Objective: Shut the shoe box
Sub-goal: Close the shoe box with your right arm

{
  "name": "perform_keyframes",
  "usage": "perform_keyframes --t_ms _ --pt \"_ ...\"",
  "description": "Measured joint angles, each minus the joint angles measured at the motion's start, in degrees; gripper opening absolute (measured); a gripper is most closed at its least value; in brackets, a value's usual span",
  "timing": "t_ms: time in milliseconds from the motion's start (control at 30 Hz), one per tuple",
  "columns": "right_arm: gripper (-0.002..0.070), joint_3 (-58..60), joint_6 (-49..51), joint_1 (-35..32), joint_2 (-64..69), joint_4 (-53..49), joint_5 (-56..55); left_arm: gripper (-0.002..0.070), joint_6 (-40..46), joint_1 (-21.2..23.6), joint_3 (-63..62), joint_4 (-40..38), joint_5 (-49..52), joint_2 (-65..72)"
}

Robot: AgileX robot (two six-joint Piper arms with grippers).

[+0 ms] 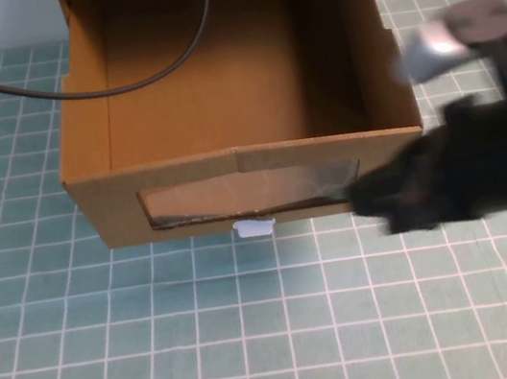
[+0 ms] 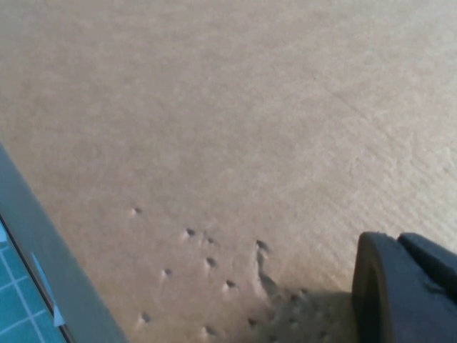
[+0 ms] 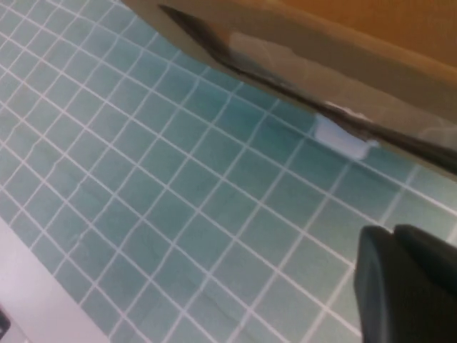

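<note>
Green cutting mat (image 1: 260,344) with a white grid fills the foreground of the high view, bare up to the box front. Shoe box (image 1: 230,106) sits at the far centre of the mat, drawer pulled out toward the camera, top open. Interior: plain brown cardboard, nothing inside apart from a black cable (image 1: 119,83) draped across the opening from the left. Front panel carries a wide clear window (image 1: 249,193); small white pull tab (image 1: 254,227) sticks out just below it, at the mat.

Right gripper (image 1: 401,196): dark, blurred, low over the mat at the box's front right corner, just beside the window's right end; arm reaches in from the right. Fingers — cannot tell whether apart or together. Right wrist view shows the tab (image 3: 343,138) and window edge above the mat.

Left gripper (image 2: 407,286): two dark fingers visible side by side, close over a dented cardboard surface (image 2: 228,128). Spread — cannot tell.
</note>
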Motion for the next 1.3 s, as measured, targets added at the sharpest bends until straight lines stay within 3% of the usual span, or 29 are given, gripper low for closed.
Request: perform_keyframes --t_ms 133,667,1067,1300 --pt "-0.0011 -4.5 1.3 4.8 7.2 -1.1 -4.5 -0.0005 0.0 0.0 0.0 0.0 0.0 0.0" --pt "-0.0011 -21.5 1.1 5.4 24.0 -3.1 -5.9 -0.0005 -1.0 0.0 0.0 0.0 0.5 0.0" --pt "-0.0011 -24.6 0.7 -0.6 24.8 -3.5 -7.7 -0.0005 -1.0 0.0 0.0 -0.1 1.0 0.0" --pt "-0.0011 -24.8 0.8 -1.8 24.8 -2.0 -1.3 -0.0005 -1.2 0.0 0.0 -0.1 1.0 0.0"
